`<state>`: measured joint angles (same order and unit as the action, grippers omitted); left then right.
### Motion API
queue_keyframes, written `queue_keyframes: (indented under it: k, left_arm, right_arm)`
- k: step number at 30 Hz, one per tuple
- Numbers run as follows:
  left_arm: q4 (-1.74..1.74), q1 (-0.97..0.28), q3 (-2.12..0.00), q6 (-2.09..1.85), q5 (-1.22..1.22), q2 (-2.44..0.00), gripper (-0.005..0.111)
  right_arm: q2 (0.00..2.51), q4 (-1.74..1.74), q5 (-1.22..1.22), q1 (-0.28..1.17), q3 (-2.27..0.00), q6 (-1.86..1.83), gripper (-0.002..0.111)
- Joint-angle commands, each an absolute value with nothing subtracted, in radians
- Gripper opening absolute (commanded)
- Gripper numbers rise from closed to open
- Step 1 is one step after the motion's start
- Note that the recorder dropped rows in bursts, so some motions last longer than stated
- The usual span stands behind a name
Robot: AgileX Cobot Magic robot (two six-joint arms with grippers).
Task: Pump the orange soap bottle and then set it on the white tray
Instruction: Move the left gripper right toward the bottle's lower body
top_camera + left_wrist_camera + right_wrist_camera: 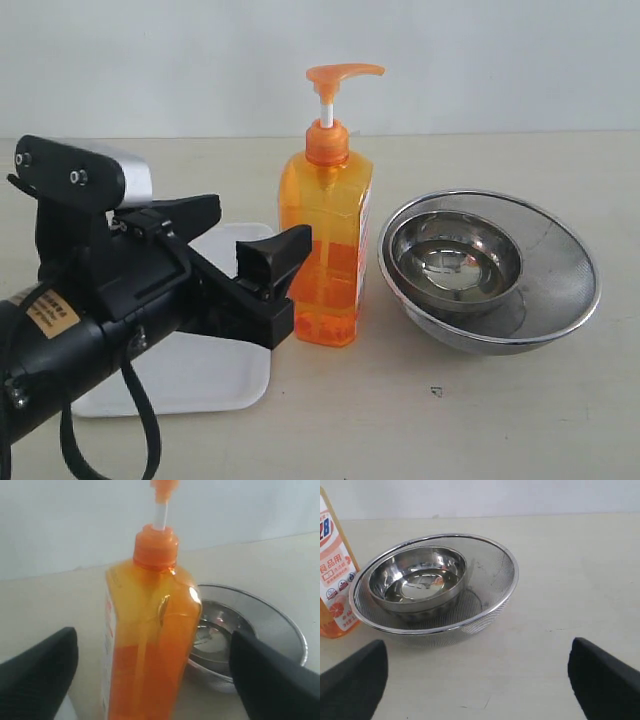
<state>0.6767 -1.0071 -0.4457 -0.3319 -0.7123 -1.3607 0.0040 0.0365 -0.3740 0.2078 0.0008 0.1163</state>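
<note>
the orange soap bottle (327, 250) is standing upright on the beige table (480, 410), just beside the near-right corner of the white tray (200, 375) on one side and close to the steel mesh colander (560, 260) on the other. a smaller steel bowl (455, 255) is sitting nested inside the colander. the bottle is not on the tray yet.

the pump head (340, 72) is riding high on its white stem (325, 105), so the pump is looking ready for a press rather than pushed down.

the left gripper (154, 635) is reaching in over the tray at the height of the bottle's lower body. its jaws are standing apart. in the left wrist view one dark finger is showing on each side of the orange body, with a gap on both sides, so nothing is being clamped. this framing is probably meant to steady the bottle low down, so that a push on the pump is not tipping it toward the bowls.

the right gripper (477, 642) is not appearing in the exterior view. its wrist view is showing both fingers spread wide and holding nothing, looking across the colander toward the bottle's label (335, 590). it is likely waiting clear of the bottle, free to come over the pump head once the body is being held.

the colander is sitting close enough that a sideways nudge of the bottle could be knocking against its rim.
</note>
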Motion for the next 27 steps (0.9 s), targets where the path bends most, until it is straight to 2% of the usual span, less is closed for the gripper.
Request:
queue_keyframes:
  k: [1, 6, 14, 22, 27]
  left_arm:
    - [0.582, -1.01, -0.44, -0.186, -0.617, -1.35, 0.077]
    - [0.445, -1.01, -0.44, -0.149, -0.568, -1.35, 0.077]
    - [0.466, -1.01, -0.44, -0.149, -0.62, -1.35, 0.077]
    - [0.481, -1.01, -0.44, -0.149, -0.657, -1.365, 0.103]
    - [0.493, -1.01, -0.44, -0.172, -0.727, -1.434, 0.104]
  right_arm:
    - [0.0, 0.037, -0.369, 0.201, 0.0, 0.114, 0.088]
    - [0.0, 0.037, -0.369, 0.201, 0.0, 0.114, 0.088]
    - [0.0, 0.037, -0.369, 0.201, 0.0, 0.114, 0.088]
    - [0.0, 0.037, -0.369, 0.201, 0.0, 0.114, 0.088]
    - [0.0, 0.037, -0.369, 0.201, 0.0, 0.114, 0.088]
